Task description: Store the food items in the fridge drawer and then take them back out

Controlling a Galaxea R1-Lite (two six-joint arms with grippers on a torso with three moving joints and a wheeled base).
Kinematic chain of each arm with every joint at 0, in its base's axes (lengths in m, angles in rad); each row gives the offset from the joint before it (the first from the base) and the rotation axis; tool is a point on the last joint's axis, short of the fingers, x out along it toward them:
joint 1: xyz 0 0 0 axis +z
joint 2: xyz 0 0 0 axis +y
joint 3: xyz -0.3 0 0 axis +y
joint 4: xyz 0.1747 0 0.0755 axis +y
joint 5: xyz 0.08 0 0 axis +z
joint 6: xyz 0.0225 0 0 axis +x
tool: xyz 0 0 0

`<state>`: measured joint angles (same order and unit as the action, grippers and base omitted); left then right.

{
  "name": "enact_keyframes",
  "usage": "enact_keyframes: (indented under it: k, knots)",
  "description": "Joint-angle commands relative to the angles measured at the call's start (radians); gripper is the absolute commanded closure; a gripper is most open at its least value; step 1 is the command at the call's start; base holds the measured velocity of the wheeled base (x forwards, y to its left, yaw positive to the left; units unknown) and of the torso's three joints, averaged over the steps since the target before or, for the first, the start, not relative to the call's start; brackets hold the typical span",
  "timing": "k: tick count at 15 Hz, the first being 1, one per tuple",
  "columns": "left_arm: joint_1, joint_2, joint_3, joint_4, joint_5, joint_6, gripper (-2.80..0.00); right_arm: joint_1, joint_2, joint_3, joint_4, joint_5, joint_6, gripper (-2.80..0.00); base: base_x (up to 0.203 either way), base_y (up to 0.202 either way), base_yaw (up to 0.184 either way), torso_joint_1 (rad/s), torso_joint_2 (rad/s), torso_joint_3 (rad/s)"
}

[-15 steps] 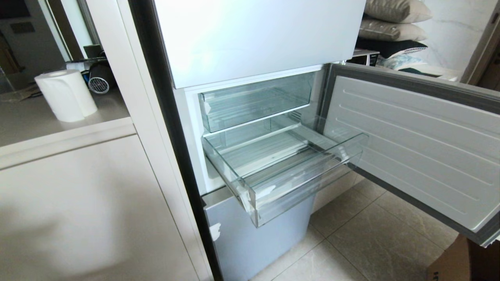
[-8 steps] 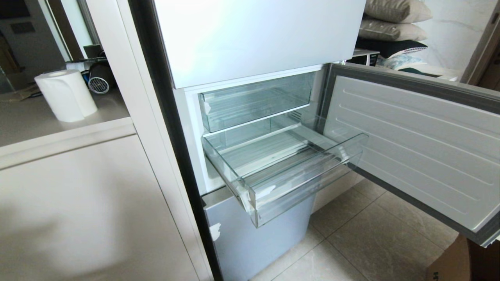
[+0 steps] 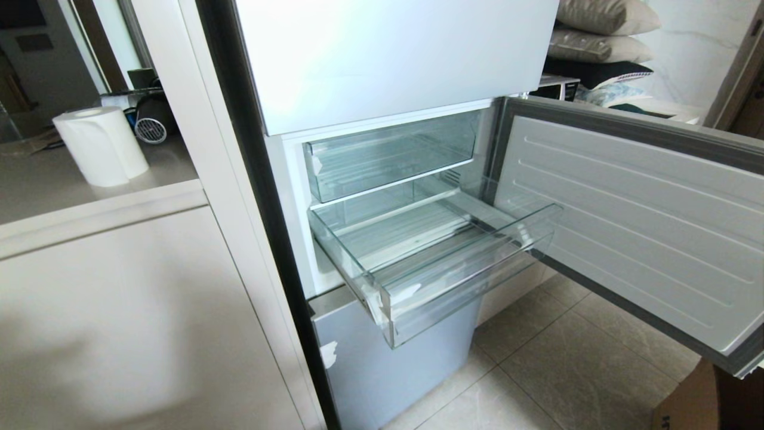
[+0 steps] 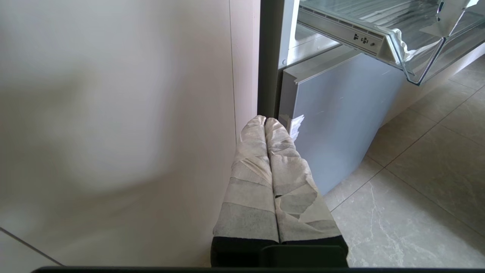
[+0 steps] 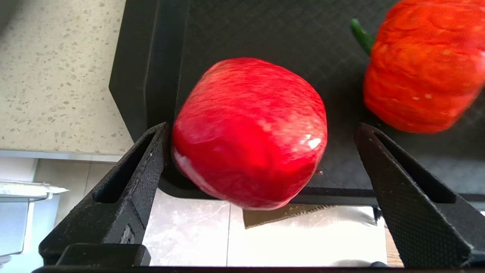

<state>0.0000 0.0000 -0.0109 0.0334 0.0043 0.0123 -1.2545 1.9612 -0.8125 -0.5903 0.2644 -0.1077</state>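
Observation:
In the right wrist view a glossy red round food item (image 5: pixel 246 98) lies on a black tray (image 5: pixel 265 34), near its edge. My right gripper (image 5: pixel 261 127) is open with its jaws on either side of it; one finger (image 5: pixel 132 178) is close against it, the other (image 5: pixel 409 189) stands well apart. A ribbed orange-red food item (image 5: pixel 420 68) with a green stem lies beside it on the same tray. The clear fridge drawer (image 3: pixel 453 280) is pulled out and holds nothing. My left gripper (image 4: pixel 265 120) is shut and parked low by the cabinet side. Neither arm shows in the head view.
The fridge door (image 3: pixel 632 227) stands wide open to the right over the tiled floor. A shallower clear tray (image 3: pixel 388 158) sits above the drawer, a pale-blue panel (image 3: pixel 394 370) below. A paper roll (image 3: pixel 101 146) stands on the counter at left. A speckled countertop (image 5: pixel 57 76) borders the black tray.

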Motion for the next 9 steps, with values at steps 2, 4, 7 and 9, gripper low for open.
enact_keyframes:
  k: [2, 4, 7, 9]
  knots:
    - [0.000, 0.002, 0.000, 0.000, 0.000, 0.000, 0.00, 0.008, 0.028, -0.010, -0.003, 0.003, 0.000, -2.80, 0.000, 0.000, 0.000, 0.000, 0.00, 0.000]
    - [0.000, 0.002, 0.000, 0.000, 0.000, 0.000, 0.00, 0.013, 0.046, -0.010, -0.032, 0.012, 0.003, -2.80, 0.000, 0.000, 0.000, 0.000, 0.00, 0.000]
    - [0.000, 0.002, 0.000, 0.000, 0.000, 0.000, 0.00, 0.013, 0.069, -0.011, -0.085, 0.038, 0.008, -2.80, 0.000, 0.000, 0.000, 0.000, 0.00, 0.000]
    - [0.000, 0.002, 0.000, 0.000, 0.000, 0.000, 0.00, 0.015, 0.074, -0.010, -0.085, 0.039, 0.008, 0.00, 0.000, 0.000, 0.000, 0.000, 0.00, 0.000]
